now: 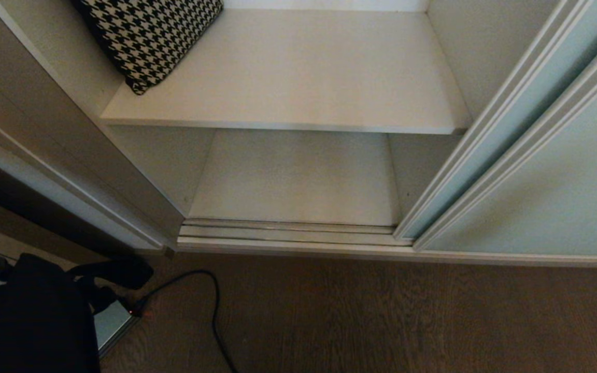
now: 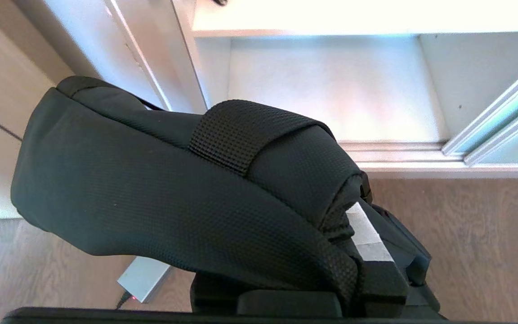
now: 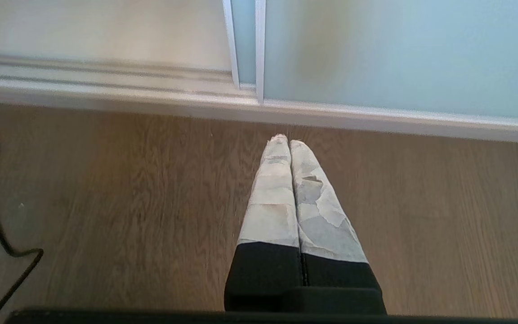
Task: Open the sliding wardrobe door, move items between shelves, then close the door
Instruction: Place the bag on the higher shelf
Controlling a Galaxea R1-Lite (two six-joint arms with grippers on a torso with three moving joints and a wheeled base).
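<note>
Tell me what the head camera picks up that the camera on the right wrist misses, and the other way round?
Only the head view shows the houndstooth cushion on the upper shelf, the bare lower shelf and, at its lower left corner, the black bag. Only the right wrist view shows the right gripper, fingers pressed together, hanging above the floor. Both show the pale blue-green sliding door pushed aside, the door track, the wooden floor and a black cable.

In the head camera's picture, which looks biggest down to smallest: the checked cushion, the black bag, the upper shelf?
1. Upper shelf, clearly largest.
2. Black bag, clearly bigger than the checked cushion; both are cut off by the picture's edge, and the bag is nearer the camera.
</note>
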